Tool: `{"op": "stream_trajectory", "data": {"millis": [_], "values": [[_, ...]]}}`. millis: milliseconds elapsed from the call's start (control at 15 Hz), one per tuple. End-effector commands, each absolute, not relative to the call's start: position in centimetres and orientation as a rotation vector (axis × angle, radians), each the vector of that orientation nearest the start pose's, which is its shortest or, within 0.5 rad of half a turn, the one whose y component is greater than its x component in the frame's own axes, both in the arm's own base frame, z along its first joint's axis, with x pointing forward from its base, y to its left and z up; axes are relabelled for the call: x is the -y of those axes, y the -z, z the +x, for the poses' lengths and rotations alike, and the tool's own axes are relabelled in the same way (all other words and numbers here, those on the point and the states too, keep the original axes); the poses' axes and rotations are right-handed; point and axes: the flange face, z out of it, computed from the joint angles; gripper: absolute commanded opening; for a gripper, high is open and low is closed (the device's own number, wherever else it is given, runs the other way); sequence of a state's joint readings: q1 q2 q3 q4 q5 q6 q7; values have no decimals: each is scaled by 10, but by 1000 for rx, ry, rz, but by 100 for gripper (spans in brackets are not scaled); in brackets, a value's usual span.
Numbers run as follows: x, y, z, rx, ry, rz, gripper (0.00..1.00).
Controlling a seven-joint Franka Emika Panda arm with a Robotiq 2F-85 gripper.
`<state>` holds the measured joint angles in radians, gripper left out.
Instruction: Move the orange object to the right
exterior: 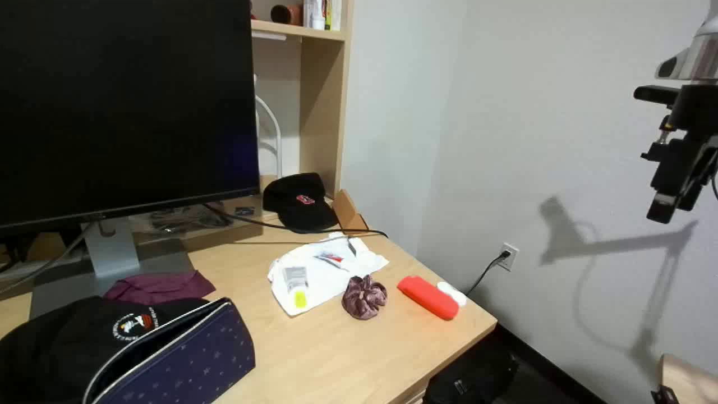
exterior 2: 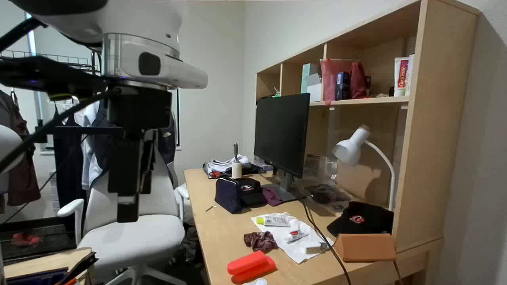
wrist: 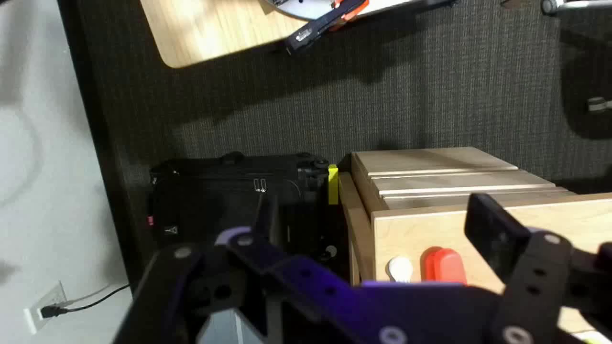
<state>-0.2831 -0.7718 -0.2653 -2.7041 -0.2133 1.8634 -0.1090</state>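
The orange object (exterior: 429, 297) is a bright orange-red oblong bar lying on the desk near its corner. It also shows in an exterior view (exterior 2: 251, 266) at the bottom middle and in the wrist view (wrist: 448, 266), partly hidden behind the gripper body. My gripper (exterior: 670, 207) hangs in the air, well apart from the desk and the object. It also shows at the left of an exterior view (exterior 2: 128, 208). In the wrist view the gripper (wrist: 373, 210) has its two fingers wide apart with nothing held between them.
A white round item (exterior: 451, 293) lies beside the orange object. A maroon scrunchie (exterior: 364, 297) and a white sheet (exterior: 325, 275) with tubes lie nearby. A monitor (exterior 2: 282, 134), black cap (exterior 2: 362, 219), brown box (exterior 2: 365, 247) and cable (exterior 2: 317, 229) stand further in. A suitcase (wrist: 215, 200) is on the floor.
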Motion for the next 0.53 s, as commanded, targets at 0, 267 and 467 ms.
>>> {"op": "stream_trajectory", "data": {"millis": [0,267,467], "values": [[174,-437,259,-451,-128,-3100,100],[163,-425,281,-357,-79,-3087,100],[137,-409,313,-264,-39,-3105,100]]}}
